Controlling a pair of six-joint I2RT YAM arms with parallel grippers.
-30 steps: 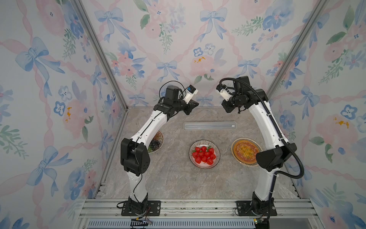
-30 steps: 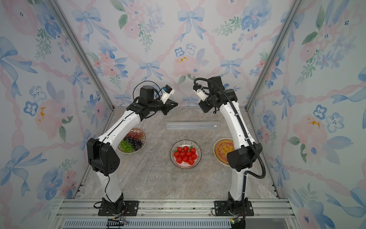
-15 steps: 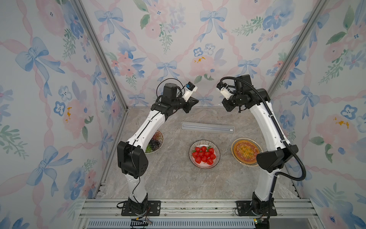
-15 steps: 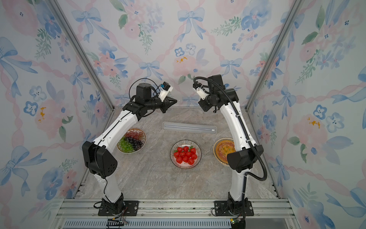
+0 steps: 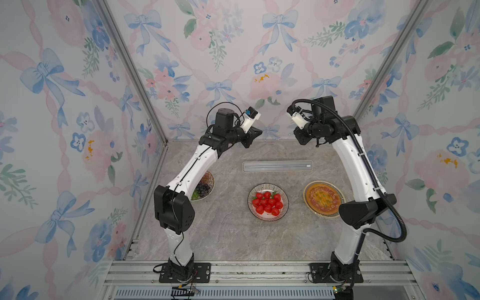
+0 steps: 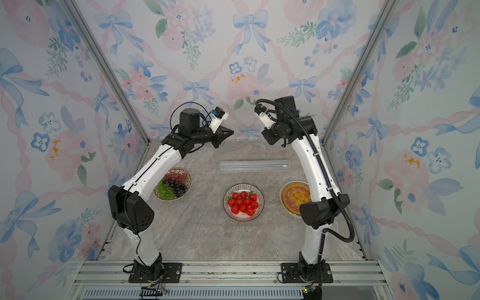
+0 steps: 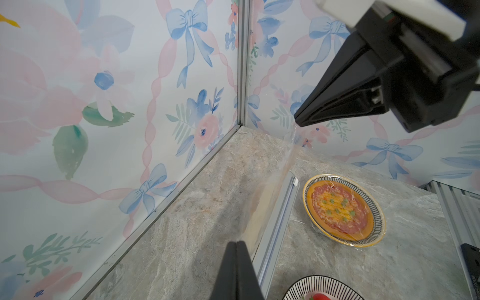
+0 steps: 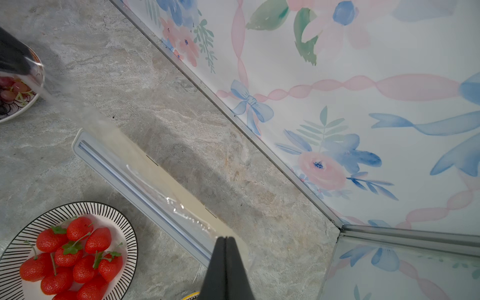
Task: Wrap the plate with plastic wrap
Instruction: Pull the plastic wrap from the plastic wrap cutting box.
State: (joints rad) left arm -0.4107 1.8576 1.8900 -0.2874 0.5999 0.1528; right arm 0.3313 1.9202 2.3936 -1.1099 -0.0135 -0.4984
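The plastic wrap (image 7: 270, 187) is a clear sheet stretched in the air between my two grippers, running down to its long cream box (image 5: 277, 166) at the back of the table. Above the box's left end my left gripper (image 5: 259, 132) is shut on one corner of the film. The right gripper (image 5: 296, 135) is shut on the other corner, above the box's right end. In both wrist views the jaws are pressed together with film at the tips. A striped plate of strawberries (image 5: 250, 200) sits uncovered in front of the box.
A yellow-rimmed plate of pizza (image 5: 307, 187) at the right has glossy film over it (image 7: 374, 207). Partly under my left arm, a plate of grapes (image 6: 187, 174) sits at the left. Floral walls close in the back and both sides.
My left gripper has risen slightly. The box skewed for a moment and lies straight again. Both grippers stay shut.
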